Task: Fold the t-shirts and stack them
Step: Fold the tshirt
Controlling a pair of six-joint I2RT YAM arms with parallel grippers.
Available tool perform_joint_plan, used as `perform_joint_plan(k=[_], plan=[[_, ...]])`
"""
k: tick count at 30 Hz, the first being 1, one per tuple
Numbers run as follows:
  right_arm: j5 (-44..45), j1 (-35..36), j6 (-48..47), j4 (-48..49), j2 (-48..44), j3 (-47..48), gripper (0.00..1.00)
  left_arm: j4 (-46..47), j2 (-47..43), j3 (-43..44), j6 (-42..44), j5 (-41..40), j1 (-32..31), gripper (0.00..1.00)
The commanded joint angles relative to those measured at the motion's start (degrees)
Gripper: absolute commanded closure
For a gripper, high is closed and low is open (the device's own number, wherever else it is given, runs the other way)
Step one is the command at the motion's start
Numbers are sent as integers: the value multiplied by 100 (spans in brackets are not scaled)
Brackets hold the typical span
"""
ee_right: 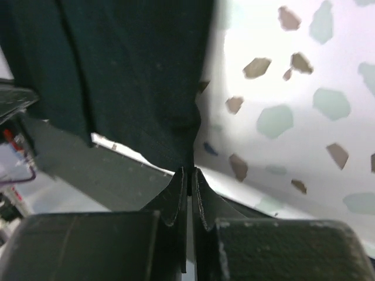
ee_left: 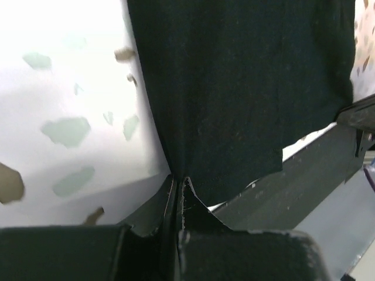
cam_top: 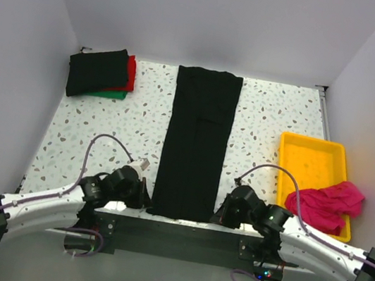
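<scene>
A black t-shirt [cam_top: 198, 142], folded into a long narrow strip, lies down the middle of the table. My left gripper [cam_top: 148, 202] is shut on its near left corner, and in the left wrist view the jaws [ee_left: 179, 178] pinch the cloth's edge [ee_left: 234, 88]. At the near right corner my right gripper [cam_top: 221, 213] is likewise shut on the black t-shirt; the right wrist view shows the jaws [ee_right: 188, 170] closed on the hem [ee_right: 129, 70]. A folded stack [cam_top: 98, 71] with black on top of red and green sits at the far left. A magenta-pink t-shirt [cam_top: 326, 202] lies crumpled in the tray.
A yellow plastic tray [cam_top: 314, 150] stands at the right, the pink cloth spilling over its near right rim. The speckled table [cam_top: 103, 134] ends at a dark front rail [cam_top: 180, 228] just behind both grippers. White walls close in the far and side edges.
</scene>
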Motion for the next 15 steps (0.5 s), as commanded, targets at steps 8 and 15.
perform_joint_plan(k=[8, 15], plan=[[-291, 6, -833, -2019, -1205, 894, 100, -1236, -379, 750, -645, -789, -1044, 100], [376, -20, -1272, -1644, -275, 1781, 100, -1194, 586, 2086, 180, -1345, -555, 100]])
